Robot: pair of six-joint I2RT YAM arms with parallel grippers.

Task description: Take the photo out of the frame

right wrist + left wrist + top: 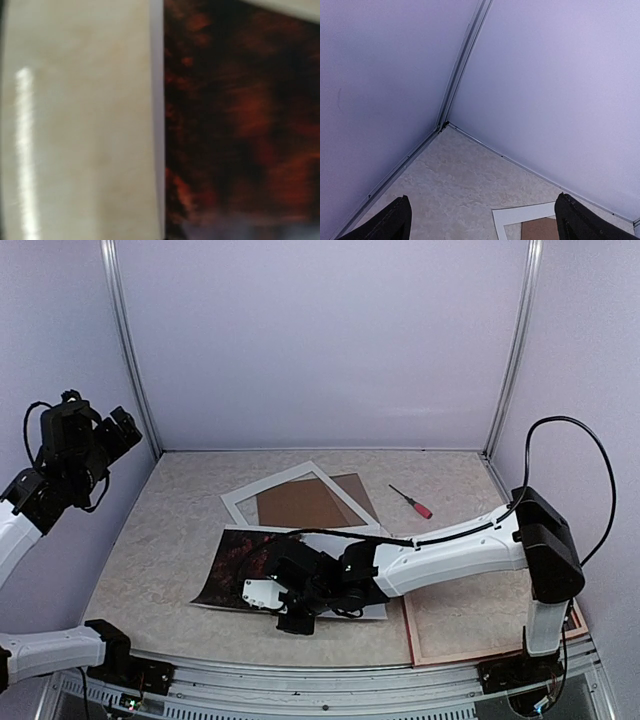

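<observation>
The photo [238, 562] lies out of the frame on the table, its dark red foliage half to the left and its pale half under my right arm. My right gripper [296, 619] is low at the photo's near edge. The right wrist view shows only a blurred close-up of the photo [240, 115] beside bare table, with no fingers in sight. The frame [470, 625] lies at the near right, its red rim showing. My left gripper [122, 430] is raised at the far left, open and empty; in the left wrist view [482, 225] its fingers stand wide apart.
A white mat border [240, 502] lies behind the photo with a brown backing board [300, 502] in and beside it; the mat's corner also shows in the left wrist view [520, 215]. A red-handled screwdriver [412, 502] lies at the back right. Purple walls enclose the table.
</observation>
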